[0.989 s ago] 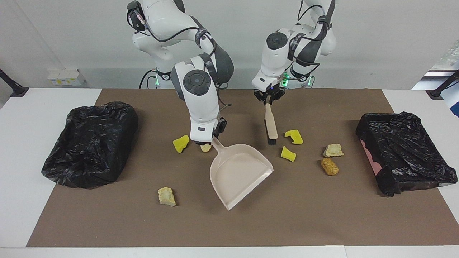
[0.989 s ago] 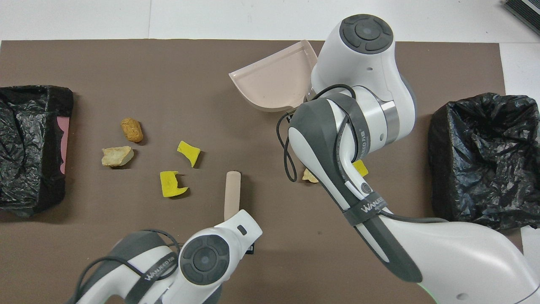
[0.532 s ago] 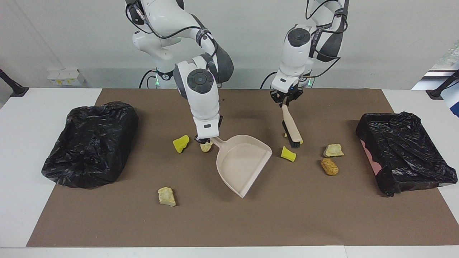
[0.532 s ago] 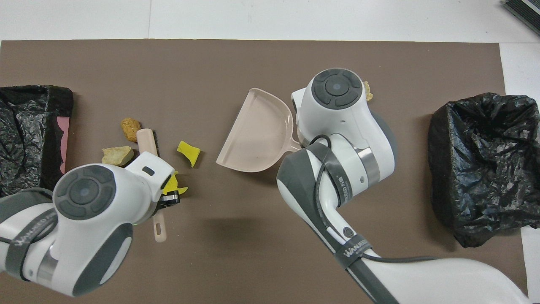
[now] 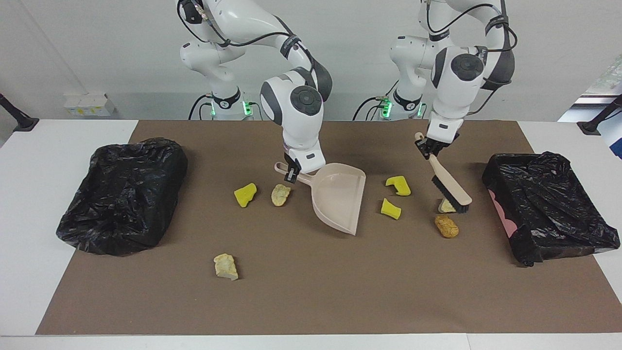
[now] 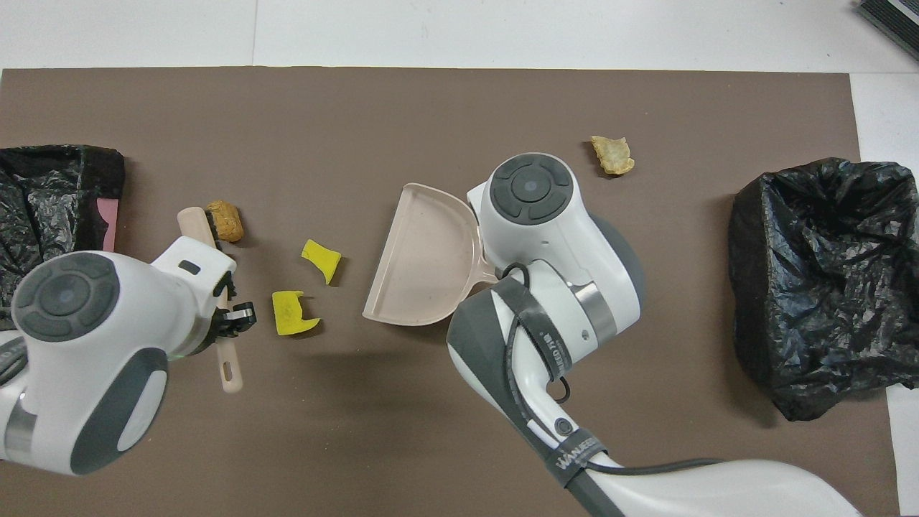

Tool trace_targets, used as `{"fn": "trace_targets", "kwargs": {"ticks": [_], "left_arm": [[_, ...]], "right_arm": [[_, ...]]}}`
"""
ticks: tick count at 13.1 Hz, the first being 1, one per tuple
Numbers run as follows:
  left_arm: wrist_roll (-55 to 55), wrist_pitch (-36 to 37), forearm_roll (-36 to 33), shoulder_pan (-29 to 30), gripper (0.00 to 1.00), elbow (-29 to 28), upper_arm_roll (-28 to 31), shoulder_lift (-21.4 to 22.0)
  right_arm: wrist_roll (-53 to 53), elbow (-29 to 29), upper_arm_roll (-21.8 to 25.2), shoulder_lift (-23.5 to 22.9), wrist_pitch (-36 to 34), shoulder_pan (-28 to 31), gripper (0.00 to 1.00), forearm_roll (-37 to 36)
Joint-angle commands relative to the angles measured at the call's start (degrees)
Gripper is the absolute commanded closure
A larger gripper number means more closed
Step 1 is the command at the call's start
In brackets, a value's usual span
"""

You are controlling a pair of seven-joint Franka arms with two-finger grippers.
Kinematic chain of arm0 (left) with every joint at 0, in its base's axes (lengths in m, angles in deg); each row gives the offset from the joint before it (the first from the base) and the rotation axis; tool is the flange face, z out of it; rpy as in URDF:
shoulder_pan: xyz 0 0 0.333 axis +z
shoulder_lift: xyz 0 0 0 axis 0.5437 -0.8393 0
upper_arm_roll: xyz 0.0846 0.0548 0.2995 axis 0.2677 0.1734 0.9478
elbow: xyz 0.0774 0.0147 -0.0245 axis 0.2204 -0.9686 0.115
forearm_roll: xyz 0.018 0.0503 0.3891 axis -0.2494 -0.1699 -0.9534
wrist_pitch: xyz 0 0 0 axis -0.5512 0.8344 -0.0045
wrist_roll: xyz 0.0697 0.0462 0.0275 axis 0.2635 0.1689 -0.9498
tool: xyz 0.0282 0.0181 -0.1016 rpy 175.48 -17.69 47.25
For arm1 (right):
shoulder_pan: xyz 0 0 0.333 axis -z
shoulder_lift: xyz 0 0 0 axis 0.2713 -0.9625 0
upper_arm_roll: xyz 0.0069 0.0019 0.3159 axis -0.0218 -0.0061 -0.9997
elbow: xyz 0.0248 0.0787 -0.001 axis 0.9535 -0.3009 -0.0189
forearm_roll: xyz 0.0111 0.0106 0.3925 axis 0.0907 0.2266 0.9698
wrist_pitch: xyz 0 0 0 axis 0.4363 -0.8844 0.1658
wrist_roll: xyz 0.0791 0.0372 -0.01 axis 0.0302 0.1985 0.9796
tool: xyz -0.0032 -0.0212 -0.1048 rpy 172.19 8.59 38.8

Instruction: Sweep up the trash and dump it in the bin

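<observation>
My left fingers (image 5: 434,147) clench the brush (image 5: 451,187), bristles at a cream scrap (image 5: 445,207); right fingers (image 5: 292,174) grip the dustpan (image 5: 338,197) (empty). Next: sweep scraps panward.

facing: high, across table, toward robots | overhead: steeply down | shared: brown mat (image 5: 340,291)

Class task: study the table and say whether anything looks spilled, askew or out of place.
Scraps of trash lie scattered loose over the brown mat, none in the dustpan or either bag-lined bin. One cream piece sits apart, farthest from the robots.
</observation>
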Motion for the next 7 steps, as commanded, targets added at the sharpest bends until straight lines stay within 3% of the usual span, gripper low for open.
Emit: {"fn": "trace_targets", "kwargs": {"ticks": [1, 7], "left_arm": [[0.81, -3.29, -0.84, 1.43, 1.00, -2.30, -0.81, -1.54], [6.79, -5.31, -0.93, 4.51, 1.00, -5.29, -0.98, -3.22]], "right_arm": [[2.12, -3.19, -0.21, 2.72, 0.60, 0.22, 1.00, -1.01], [2.48, -4.15, -0.21, 3.25, 1.04, 0.22, 1.00, -1.98]]}}
